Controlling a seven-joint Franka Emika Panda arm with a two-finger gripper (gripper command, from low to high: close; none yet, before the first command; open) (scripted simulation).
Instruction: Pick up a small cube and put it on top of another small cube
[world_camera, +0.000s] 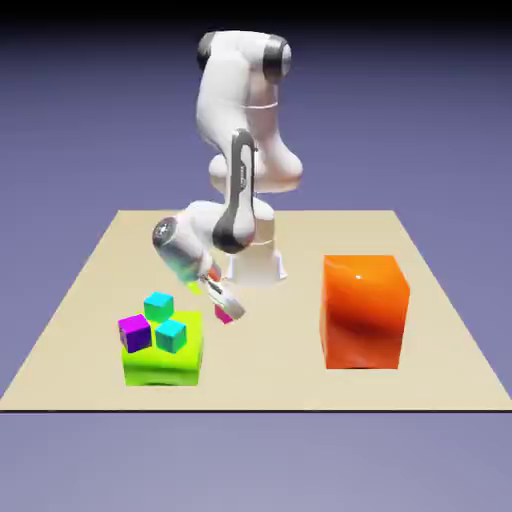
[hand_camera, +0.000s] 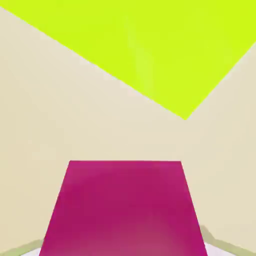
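Observation:
The small magenta-pink cube (world_camera: 224, 315) sits between the tips of my gripper (world_camera: 222, 300), which slants down from the arm toward the exterior view's right. In the hand view this cube (hand_camera: 125, 210) fills the lower middle and hides most of both fingertips; the jaws look shut on it. To the exterior view's left stands a lime-green block (world_camera: 160, 365) carrying a dark purple cube (world_camera: 135, 332) and two teal cubes (world_camera: 158, 305) (world_camera: 171, 335). The lime block (hand_camera: 145, 45) also spreads across the top of the hand view.
A large orange block (world_camera: 365, 310) stands on the tan table (world_camera: 270, 370) at the exterior view's right. The robot's white base (world_camera: 255, 262) is just behind the gripper.

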